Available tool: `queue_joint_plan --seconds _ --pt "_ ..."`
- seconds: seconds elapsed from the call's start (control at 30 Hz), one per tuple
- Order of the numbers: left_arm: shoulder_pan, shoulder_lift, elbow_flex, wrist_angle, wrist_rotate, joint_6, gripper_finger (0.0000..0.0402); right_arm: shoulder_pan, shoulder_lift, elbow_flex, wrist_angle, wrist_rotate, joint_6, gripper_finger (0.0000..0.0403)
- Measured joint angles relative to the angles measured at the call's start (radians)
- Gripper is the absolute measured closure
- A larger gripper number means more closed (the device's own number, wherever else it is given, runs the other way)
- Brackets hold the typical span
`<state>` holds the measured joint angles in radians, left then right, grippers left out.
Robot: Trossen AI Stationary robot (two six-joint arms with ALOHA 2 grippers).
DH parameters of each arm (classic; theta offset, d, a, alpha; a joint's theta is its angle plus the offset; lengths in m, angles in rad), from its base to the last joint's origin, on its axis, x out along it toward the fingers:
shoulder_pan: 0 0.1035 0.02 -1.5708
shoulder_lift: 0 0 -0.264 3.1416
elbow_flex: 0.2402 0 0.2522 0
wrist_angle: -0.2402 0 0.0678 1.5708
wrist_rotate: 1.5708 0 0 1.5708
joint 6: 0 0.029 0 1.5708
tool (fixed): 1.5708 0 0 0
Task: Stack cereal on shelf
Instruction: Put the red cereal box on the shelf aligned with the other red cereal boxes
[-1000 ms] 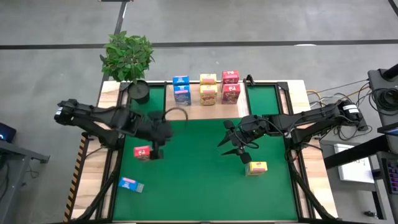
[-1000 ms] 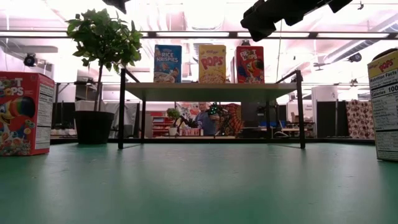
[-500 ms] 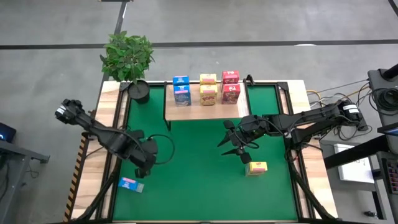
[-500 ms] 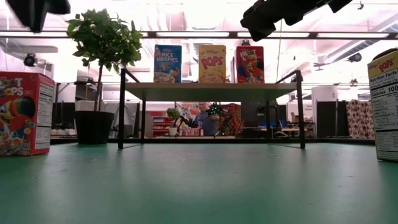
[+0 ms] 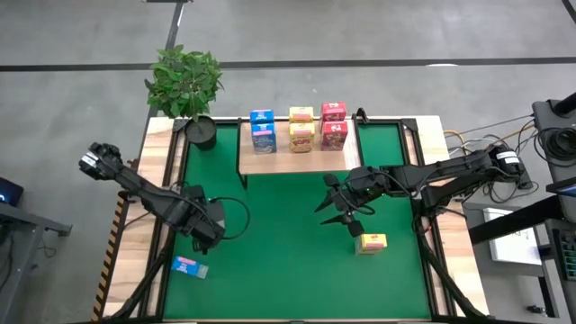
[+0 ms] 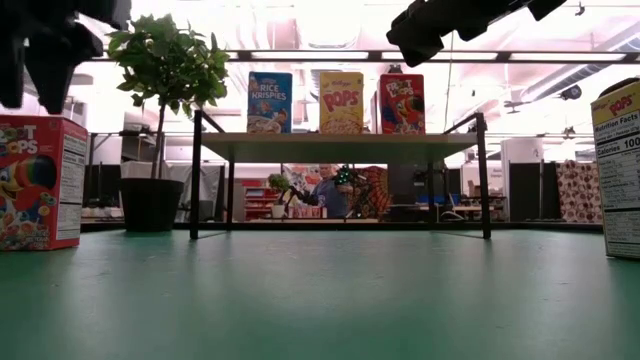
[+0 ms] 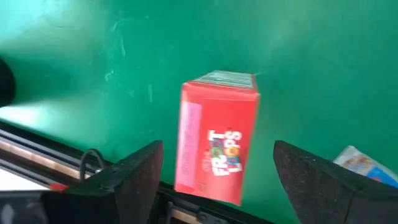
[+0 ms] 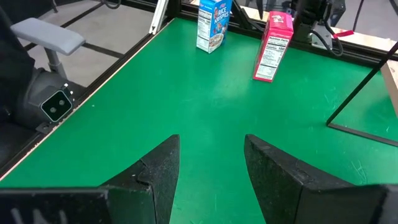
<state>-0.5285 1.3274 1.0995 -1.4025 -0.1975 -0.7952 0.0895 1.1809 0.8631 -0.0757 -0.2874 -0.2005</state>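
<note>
Red box point(image 7: 217, 137) stands upright on the green desk point(image 7: 311, 56), between the wide-open, empty left gripper point(image 7: 214, 180); right gripper point(image 8: 208, 168) parted, empty.

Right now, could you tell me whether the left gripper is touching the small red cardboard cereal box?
Apart: in the left wrist view the left gripper is open, green mat visible between each finger and the red cereal box.

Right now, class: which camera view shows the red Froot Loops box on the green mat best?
The left wrist view: the red Froot Loops box stands upright between the left gripper's open fingers, lettering readable. The low view shows it at the picture's edge; the right wrist view shows it far off; the high view hides it beneath the arm.
</note>
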Motion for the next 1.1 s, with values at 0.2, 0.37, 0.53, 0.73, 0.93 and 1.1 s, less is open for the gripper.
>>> queue_joint_plan --seconds 0.2,0.37,0.53,0.73,0.93,1.1 --pt "0.000 -0.018 -0.047 0.016 -0.052 0.000 0.0107 0.000 0.000 0.000 0.000 0.000 -0.001 0.0234" --pt "0.000 -0.026 -0.078 0.072 -0.057 0.000 0.0115 0.000 0.000 0.000 0.000 0.000 -0.001 0.0234" --pt "0.000 -0.024 -0.109 0.099 -0.056 0.000 0.0137 0.000 0.000 0.000 0.000 0.000 0.000 0.0234" --pt "0.000 -0.023 -0.092 0.108 -0.055 0.005 0.0187 0.000 0.000 0.000 -0.001 0.000 0.004 0.0234" --pt "0.000 -0.023 -0.083 0.114 -0.054 -0.002 0.0240 0.000 0.000 0.000 -0.001 0.000 0.008 0.0234" --pt "0.000 -0.023 -0.074 0.128 -0.054 -0.003 0.0259 0.000 0.000 0.000 -0.001 0.000 -0.006 0.0234"
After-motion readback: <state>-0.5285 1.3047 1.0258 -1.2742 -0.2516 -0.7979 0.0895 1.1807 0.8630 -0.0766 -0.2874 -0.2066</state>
